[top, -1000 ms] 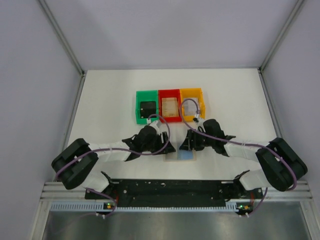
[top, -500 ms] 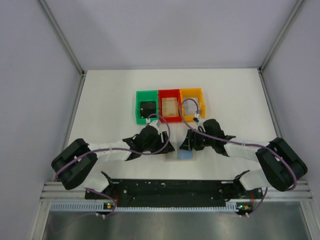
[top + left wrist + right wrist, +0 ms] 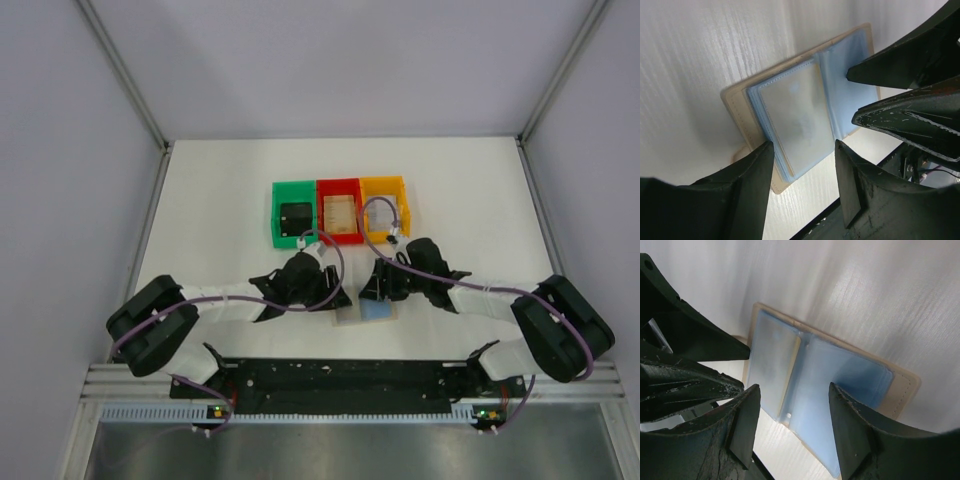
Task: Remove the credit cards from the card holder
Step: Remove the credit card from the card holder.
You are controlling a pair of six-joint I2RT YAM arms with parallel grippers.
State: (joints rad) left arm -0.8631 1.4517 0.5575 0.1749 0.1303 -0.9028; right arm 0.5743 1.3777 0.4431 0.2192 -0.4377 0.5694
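On the white surface (image 3: 220, 200), a green bin (image 3: 277, 215), a red bin (image 3: 338, 184) and an orange bin (image 3: 384, 181) stand in a row. Nearer the arms, the card holder (image 3: 845, 90) lies open with its blue panels up. The left tool (image 3: 802, 150) hangs half-wide over the clear sleeves (image 3: 795, 120) of the holder's left panel. The right tool (image 3: 792, 390), equally wide, hangs over the right panel. Neither tool holds anything.

The card holder (image 3: 368, 311) lies open on the worktop (image 3: 220, 200) towards its near edge, the left tool (image 3: 335, 297) over its left half and the right tool (image 3: 372, 290) over its right. Behind it, apart, stands a row of three bins (image 3: 339, 211).
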